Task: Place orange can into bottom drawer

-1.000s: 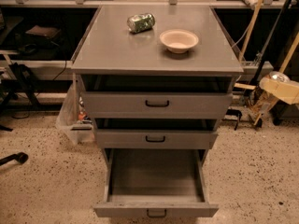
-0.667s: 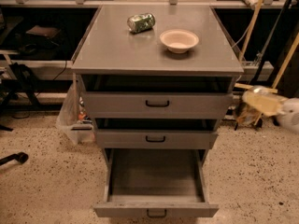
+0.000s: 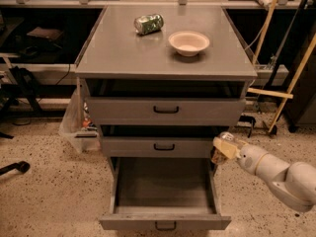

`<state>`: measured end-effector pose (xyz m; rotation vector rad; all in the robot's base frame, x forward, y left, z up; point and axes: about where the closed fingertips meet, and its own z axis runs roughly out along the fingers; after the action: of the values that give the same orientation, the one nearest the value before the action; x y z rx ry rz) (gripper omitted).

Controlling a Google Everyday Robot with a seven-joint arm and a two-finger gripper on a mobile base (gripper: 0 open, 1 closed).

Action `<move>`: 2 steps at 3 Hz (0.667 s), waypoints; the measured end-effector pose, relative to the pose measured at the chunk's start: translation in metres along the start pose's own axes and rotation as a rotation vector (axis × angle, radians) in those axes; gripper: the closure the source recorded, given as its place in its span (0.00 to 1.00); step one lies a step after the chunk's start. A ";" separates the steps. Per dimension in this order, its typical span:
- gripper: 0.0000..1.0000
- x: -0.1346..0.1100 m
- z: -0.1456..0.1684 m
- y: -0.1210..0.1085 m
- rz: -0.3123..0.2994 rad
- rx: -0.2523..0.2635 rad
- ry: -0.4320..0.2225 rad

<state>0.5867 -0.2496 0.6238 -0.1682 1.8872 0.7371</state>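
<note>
The bottom drawer (image 3: 129, 223) of the grey cabinet is pulled out towards me, and its inside shows nothing in it. My gripper (image 3: 220, 151) reaches in from the lower right and sits at the drawer's right rear corner, at the right end of the middle drawer's front. Its pale fingers (image 3: 226, 146) are shut on the orange can (image 3: 217, 156), a small copper-coloured can mostly hidden by them. The can is held above the drawer's right edge.
The cabinet top (image 3: 118, 53) bears a green-and-silver can (image 3: 148, 23) on its side and a pale bowl (image 3: 188, 42). The top drawer (image 3: 165, 110) and middle drawer (image 3: 163, 146) stand slightly open. A plastic bag (image 3: 74, 127) is on the left, and wooden poles (image 3: 289, 90) are on the right.
My arm has swung from the far right, at the top drawer's height, down and left to the bottom drawer's right rear corner, carrying the can.
</note>
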 end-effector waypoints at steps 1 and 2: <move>1.00 0.005 0.003 -0.023 0.014 0.081 -0.015; 1.00 0.009 0.002 -0.018 -0.016 0.066 -0.038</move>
<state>0.5922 -0.2614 0.6077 -0.1263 1.8695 0.6620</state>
